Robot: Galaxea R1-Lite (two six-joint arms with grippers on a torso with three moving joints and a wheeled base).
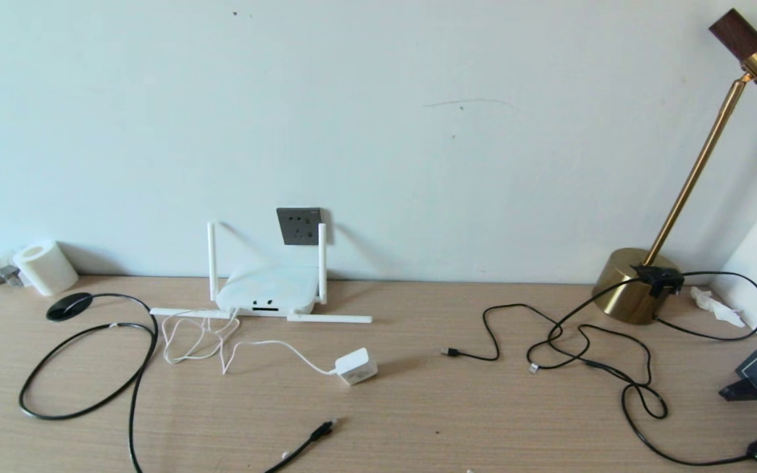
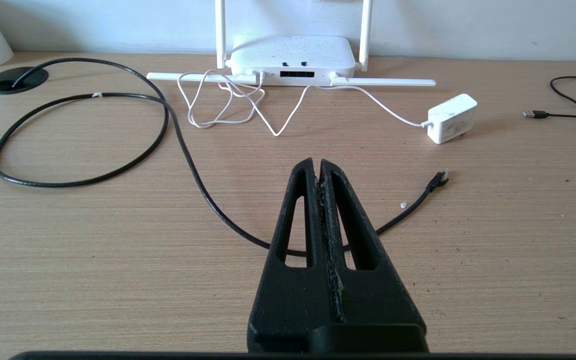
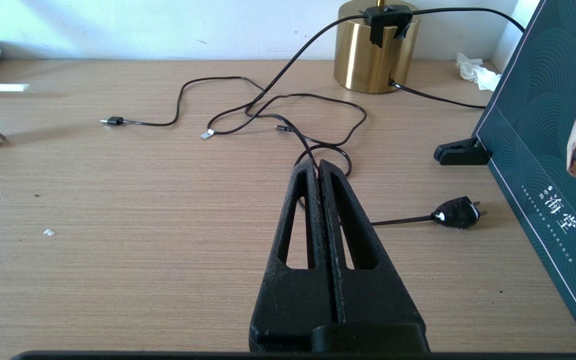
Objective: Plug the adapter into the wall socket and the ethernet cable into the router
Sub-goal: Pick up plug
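The white adapter (image 1: 356,366) (image 2: 451,117) lies on the table in front of the router (image 1: 267,297) (image 2: 293,57), its thin white cord looping back to it. The dark grey wall socket (image 1: 299,226) is on the wall behind the router. The black ethernet cable (image 1: 86,368) (image 2: 168,125) curls across the left of the table; its plug end (image 1: 322,430) (image 2: 438,179) lies loose near the front edge. My left gripper (image 2: 317,164) hovers shut and empty above the cable, short of the plug. My right gripper (image 3: 316,164) is shut and empty over the right side. Neither arm shows in the head view.
A brass lamp (image 1: 638,286) (image 3: 375,45) stands at the back right with thin black USB cables (image 1: 575,341) and a black mains plug (image 3: 458,212) spread before it. A dark green box (image 3: 558,150) sits at the right edge. A white roll (image 1: 45,267) and a cable grommet (image 1: 68,306) sit far left.
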